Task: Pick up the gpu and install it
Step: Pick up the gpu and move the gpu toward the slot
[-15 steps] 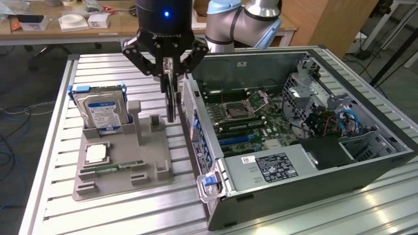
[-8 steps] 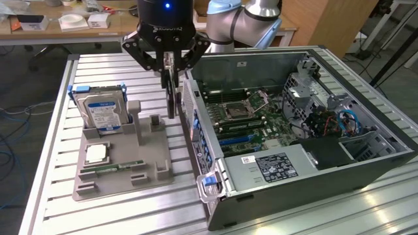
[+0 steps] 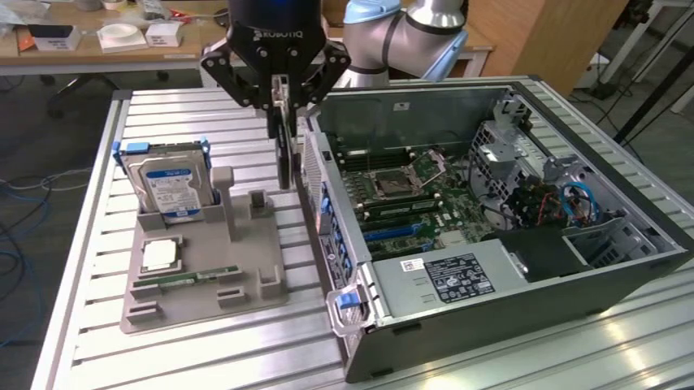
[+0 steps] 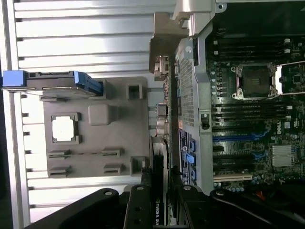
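Note:
My gripper (image 3: pixel 282 110) is shut on the gpu (image 3: pixel 284 158), which hangs edge-on and upright below the fingers. The card is thin and dark, and it hangs in the air between the grey holder tray (image 3: pixel 206 284) and the open computer case (image 3: pixel 509 268), close to the case's rear wall. In the wrist view the gpu (image 4: pixel 159 157) runs away from my gripper (image 4: pixel 160 195), its silver bracket (image 4: pixel 164 47) at the far end. The black fingers (image 4: pixel 138 202) press on both faces. The motherboard (image 3: pixel 418 191) with its blue slots (image 4: pixel 233 139) lies inside the case.
On the tray stand a silver hard drive with blue label (image 3: pixel 168 187), a processor chip (image 3: pixel 161 254) and a slim memory stick (image 3: pixel 190 279). The case's rear panel (image 3: pixel 320 195) is right beside the card. Slatted aluminium table (image 3: pixel 162 357) is underneath; a desk with boxes is behind.

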Robot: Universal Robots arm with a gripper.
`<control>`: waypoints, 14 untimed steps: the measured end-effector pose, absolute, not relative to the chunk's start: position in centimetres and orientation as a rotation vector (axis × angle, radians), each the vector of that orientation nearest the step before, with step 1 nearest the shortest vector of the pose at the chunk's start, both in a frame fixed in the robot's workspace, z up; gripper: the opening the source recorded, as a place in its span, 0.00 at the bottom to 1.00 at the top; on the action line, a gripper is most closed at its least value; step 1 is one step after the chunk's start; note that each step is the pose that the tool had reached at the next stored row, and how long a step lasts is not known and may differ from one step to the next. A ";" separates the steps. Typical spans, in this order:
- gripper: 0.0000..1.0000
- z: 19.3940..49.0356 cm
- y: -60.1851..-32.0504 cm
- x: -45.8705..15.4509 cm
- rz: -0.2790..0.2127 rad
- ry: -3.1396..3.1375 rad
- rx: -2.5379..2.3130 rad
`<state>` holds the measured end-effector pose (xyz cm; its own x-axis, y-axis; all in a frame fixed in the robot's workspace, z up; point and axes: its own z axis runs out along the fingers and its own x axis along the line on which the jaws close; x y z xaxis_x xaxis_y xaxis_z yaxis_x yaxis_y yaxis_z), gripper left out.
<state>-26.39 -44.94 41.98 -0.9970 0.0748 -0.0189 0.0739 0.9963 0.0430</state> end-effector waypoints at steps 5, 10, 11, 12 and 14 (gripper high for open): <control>0.26 42.9 -44.5 -26.4 0.066 3.118 0.116; 0.26 43.4 -44.5 -26.1 0.066 3.118 0.114; 0.26 43.4 -44.5 -25.9 0.066 3.119 0.114; 0.26 43.4 -44.5 -25.6 0.066 3.118 0.115; 0.26 43.4 -44.5 -24.9 0.066 3.118 0.114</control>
